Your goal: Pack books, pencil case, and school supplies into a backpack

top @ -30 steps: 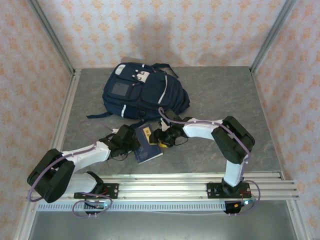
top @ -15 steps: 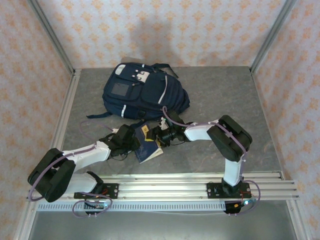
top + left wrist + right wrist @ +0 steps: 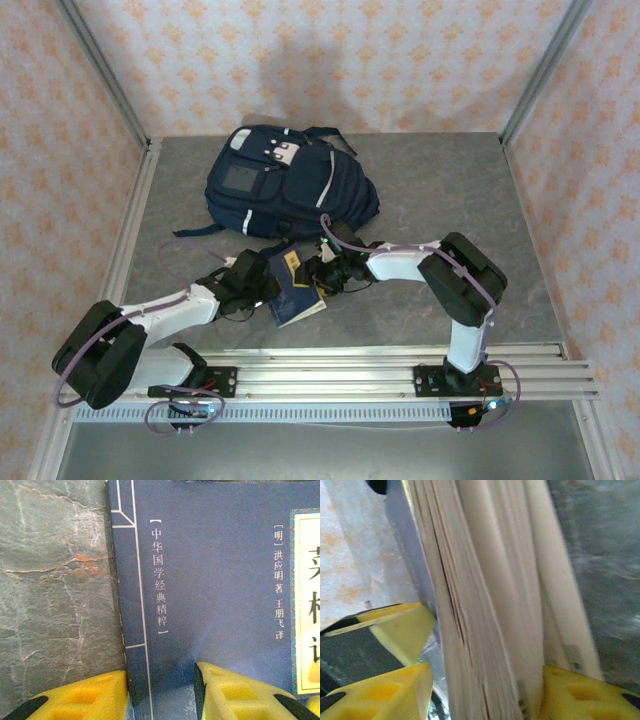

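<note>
The navy backpack (image 3: 285, 185) lies at the back of the table. In front of it is a stack of books (image 3: 293, 292), a navy one on top. My left gripper (image 3: 265, 285) points down at that cover (image 3: 210, 580), open. One fingertip (image 3: 85, 697) is off the spine edge and the other is on the cover. My right gripper (image 3: 315, 277) is at the stack's right edge. Its jaws are closed over the page edges (image 3: 490, 605), one finger (image 3: 570, 695) under the stack. The pencil case and school supplies are out of view.
Grey stone-patterned tabletop (image 3: 55, 580) shows left of the books. Patterned walls with metal posts (image 3: 110, 90) enclose the table on three sides. The rail (image 3: 330, 375) carrying both arm bases runs along the near edge.
My right gripper slid left onto the books' edge and narrowed around the stack. The left gripper stayed on the cover.
</note>
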Controlling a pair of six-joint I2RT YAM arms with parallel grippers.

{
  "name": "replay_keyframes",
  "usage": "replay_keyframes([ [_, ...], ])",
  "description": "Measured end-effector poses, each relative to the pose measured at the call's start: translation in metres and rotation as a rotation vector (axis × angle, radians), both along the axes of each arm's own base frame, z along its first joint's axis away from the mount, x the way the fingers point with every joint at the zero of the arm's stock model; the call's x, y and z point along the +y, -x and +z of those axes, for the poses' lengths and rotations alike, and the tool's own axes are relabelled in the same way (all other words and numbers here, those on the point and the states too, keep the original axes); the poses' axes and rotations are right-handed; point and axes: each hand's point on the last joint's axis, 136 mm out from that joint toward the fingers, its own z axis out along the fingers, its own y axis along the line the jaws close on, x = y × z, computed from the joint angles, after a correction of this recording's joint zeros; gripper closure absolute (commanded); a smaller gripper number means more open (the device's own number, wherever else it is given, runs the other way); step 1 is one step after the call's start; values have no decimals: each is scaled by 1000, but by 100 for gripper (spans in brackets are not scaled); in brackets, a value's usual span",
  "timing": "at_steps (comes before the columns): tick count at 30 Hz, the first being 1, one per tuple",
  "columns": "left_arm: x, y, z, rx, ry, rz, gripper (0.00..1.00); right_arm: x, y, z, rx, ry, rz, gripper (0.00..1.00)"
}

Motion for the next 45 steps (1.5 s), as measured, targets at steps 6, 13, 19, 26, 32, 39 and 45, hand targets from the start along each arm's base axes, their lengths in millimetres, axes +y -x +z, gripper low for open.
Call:
replay_keyframes([
  [6, -1, 0, 0, 0, 1, -6, 60, -9, 2, 6, -37, 36, 18, 63],
  [13, -1, 0, 0, 0, 5, -8, 60, -9, 2, 12, -48, 35, 26, 90],
  [19, -3, 2, 9, -24, 21, -24, 56, -9, 2, 20, -53, 27, 15, 100],
  [26, 10, -7, 65, -167, 139, 21, 24, -10, -4, 62, -103, -49, -12, 100],
  [32, 16, -9, 103, -252, 278, 64, 16, -14, -18, 114, -145, -199, -70, 100],
  [39, -6, -12, 127, -284, 432, 18, 26, -13, -18, 154, -162, -338, -83, 100],
  [45, -16, -17, 154, -349, 543, 11, 61, -17, -16, 167, -156, -382, -95, 100],
])
